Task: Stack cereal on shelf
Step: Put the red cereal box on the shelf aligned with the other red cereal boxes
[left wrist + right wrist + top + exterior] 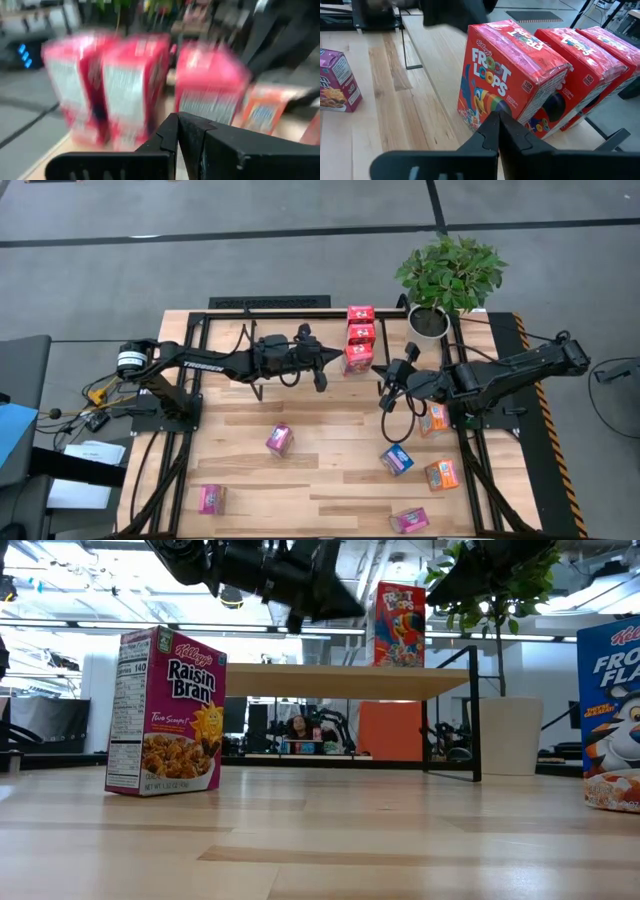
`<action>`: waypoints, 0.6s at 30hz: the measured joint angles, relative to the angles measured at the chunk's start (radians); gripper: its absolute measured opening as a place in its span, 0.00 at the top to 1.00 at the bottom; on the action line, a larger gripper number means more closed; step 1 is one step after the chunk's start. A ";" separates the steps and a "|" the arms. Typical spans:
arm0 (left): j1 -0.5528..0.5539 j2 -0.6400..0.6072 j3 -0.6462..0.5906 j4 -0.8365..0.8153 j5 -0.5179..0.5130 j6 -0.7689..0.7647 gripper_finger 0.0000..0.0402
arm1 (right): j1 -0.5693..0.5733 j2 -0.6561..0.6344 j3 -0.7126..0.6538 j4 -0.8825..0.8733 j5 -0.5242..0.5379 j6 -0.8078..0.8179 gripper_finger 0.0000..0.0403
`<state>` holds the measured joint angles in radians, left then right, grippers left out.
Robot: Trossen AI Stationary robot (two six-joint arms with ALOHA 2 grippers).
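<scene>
Three red boxes (360,335) stand in a row on the shelf (270,303) near its right end, six lie on the surface (330,470), and both grippers, left (322,358) and right (385,383), hover pressed together, empty.

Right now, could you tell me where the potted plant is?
In the high view, the potted plant stands at the table's far right corner, just right of the three red cereal boxes.

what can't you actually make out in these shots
- Left wrist view: the red boxes are smeared by blur, print unreadable.
- Low view: both grippers are cut off by the top edge; the blue box by the right edge.
- High view: box lettering too small; the shelf is partly hidden under the left arm.
</scene>
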<state>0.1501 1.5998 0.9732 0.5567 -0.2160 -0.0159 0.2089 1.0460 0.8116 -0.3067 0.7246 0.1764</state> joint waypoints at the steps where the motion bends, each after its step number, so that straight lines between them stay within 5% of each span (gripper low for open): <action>1: -0.002 -0.006 -0.001 -0.041 -0.024 0.001 1.00 | 0.001 0.000 0.000 -0.002 0.000 0.000 0.95; 18: -0.006 0.059 0.015 0.025 0.026 -0.056 1.00 | 0.008 0.000 0.000 -0.039 0.000 0.000 0.95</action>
<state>0.1444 1.6592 0.9882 0.5816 -0.1896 -0.0717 0.2165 1.0462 0.8120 -0.3454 0.7246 0.1764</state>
